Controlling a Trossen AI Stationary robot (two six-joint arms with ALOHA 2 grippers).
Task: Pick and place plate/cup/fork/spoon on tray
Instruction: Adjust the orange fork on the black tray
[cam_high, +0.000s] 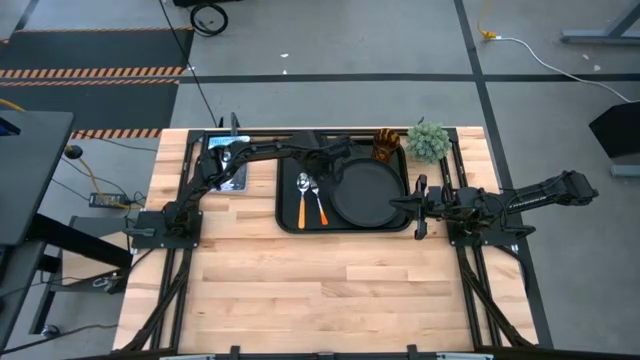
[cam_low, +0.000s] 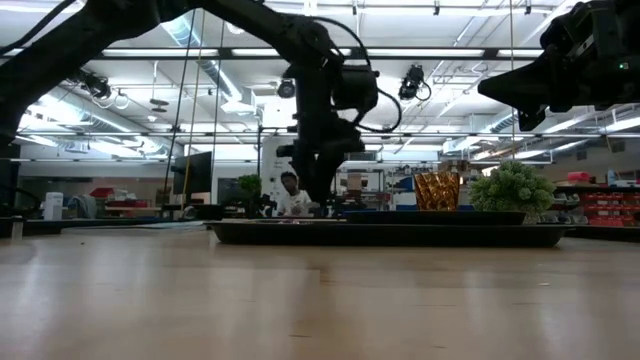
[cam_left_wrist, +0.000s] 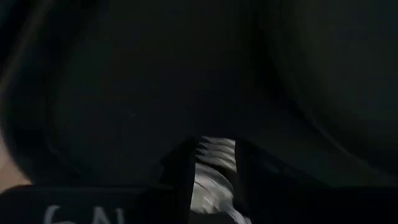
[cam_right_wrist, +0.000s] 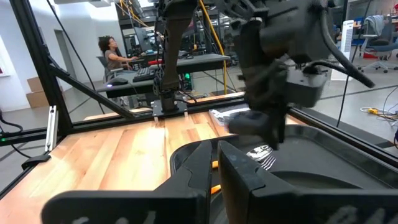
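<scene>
The black tray (cam_high: 290, 222) lies at the table's far middle. On it are the round black plate (cam_high: 368, 192), the amber cup (cam_high: 388, 146) upright in its far right corner, and the spoon (cam_high: 301, 200) and fork (cam_high: 318, 202) lying side by side at its left. My left gripper (cam_left_wrist: 214, 180) hangs low over the fork's tine end, its fingers a narrow gap apart, with the silver tines (cam_left_wrist: 216, 149) showing between them. My right gripper (cam_right_wrist: 214, 174) is shut and empty, hovering level at the tray's right edge beside the plate. My left gripper comes from above at the fork's tines (cam_right_wrist: 265, 158). I cannot tell whether its fingers touch them. The fork lies flat on the tray, its orange handle toward the table's near edge.
A small fuzzy green plant (cam_high: 428, 140) stands just off the tray's far right corner. A blue and silver item (cam_high: 228, 160) lies at the table's far left. Bare wood stretches along the near half of the table (cam_high: 330, 290). A person (cam_low: 291, 195) sits in the room behind.
</scene>
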